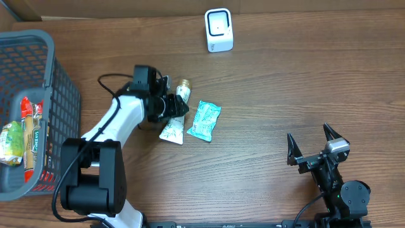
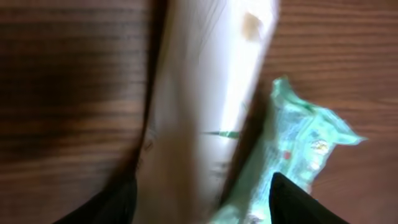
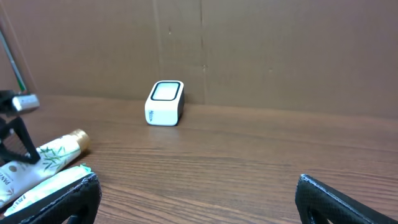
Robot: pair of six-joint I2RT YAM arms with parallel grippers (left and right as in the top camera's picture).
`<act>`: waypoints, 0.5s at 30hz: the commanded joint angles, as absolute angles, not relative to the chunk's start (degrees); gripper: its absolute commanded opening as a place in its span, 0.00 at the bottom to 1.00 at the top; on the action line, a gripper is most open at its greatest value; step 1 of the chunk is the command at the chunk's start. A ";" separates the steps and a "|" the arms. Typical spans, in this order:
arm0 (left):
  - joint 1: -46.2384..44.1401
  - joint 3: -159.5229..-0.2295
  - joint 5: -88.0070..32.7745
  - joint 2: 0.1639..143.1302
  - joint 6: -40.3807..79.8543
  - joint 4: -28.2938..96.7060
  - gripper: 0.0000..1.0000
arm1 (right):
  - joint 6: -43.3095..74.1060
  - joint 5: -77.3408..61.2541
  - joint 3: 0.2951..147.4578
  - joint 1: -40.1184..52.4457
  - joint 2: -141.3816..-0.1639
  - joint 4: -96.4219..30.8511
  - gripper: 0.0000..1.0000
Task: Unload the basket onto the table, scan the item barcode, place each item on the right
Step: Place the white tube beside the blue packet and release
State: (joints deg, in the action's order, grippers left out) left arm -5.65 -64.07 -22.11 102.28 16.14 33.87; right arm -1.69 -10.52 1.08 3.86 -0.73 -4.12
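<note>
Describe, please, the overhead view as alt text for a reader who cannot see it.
The left gripper is over a cream tube lying on a wooden table, a teal packet beside it. A white scanner stands at the far edge, a grey basket with packaged items is at the left, and the right gripper is open near the front.

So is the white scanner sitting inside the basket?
No, the white scanner stands on the table near its far edge, well apart from the basket on the left.
</note>
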 commanded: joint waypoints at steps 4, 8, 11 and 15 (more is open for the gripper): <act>-5.91 -82.15 -21.54 99.07 14.13 47.11 0.54 | -1.52 -10.79 0.47 4.27 -0.23 -3.77 1.00; -6.46 -92.68 -17.85 97.27 13.50 56.95 0.50 | -1.52 -10.79 0.47 4.27 -0.25 -3.77 1.00; -7.25 -97.47 -14.92 95.07 13.45 61.84 0.50 | -1.54 -10.79 0.47 4.27 -0.23 -3.77 1.00; -7.55 -100.27 -10.85 89.84 13.52 66.35 0.52 | -1.52 -10.79 0.47 4.27 -0.23 -3.77 1.00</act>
State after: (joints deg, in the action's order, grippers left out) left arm -7.18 -97.89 -15.57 94.37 14.61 64.49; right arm -1.69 -10.52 1.08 3.86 -0.73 -4.08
